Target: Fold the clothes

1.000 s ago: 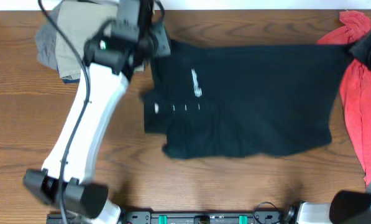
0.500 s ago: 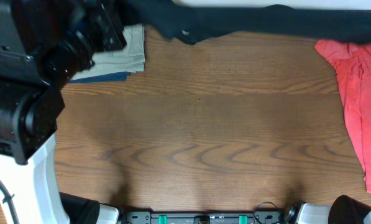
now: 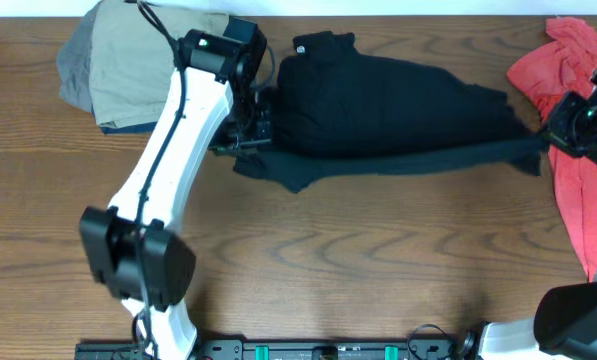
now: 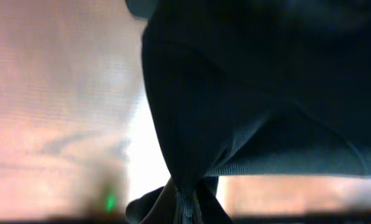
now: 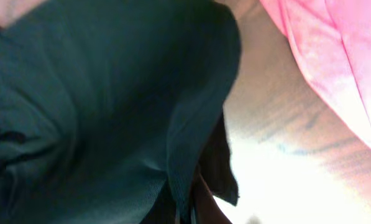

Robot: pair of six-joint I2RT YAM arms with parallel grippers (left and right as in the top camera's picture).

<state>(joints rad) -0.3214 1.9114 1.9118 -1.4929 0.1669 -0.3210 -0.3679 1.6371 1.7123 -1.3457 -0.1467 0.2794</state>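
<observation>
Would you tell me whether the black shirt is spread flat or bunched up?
Spread flat: the black shirt lies largely flat on the table, one edge stretched between the jaws of the left gripper and right gripper.

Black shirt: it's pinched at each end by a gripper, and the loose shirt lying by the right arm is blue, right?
Not quite: by the right arm lies a coral-red shirt, not a blue one; the overhead view shows it. The rest stands: the black shirt is pinched at one end by the left gripper and at the other by the right gripper.
</observation>
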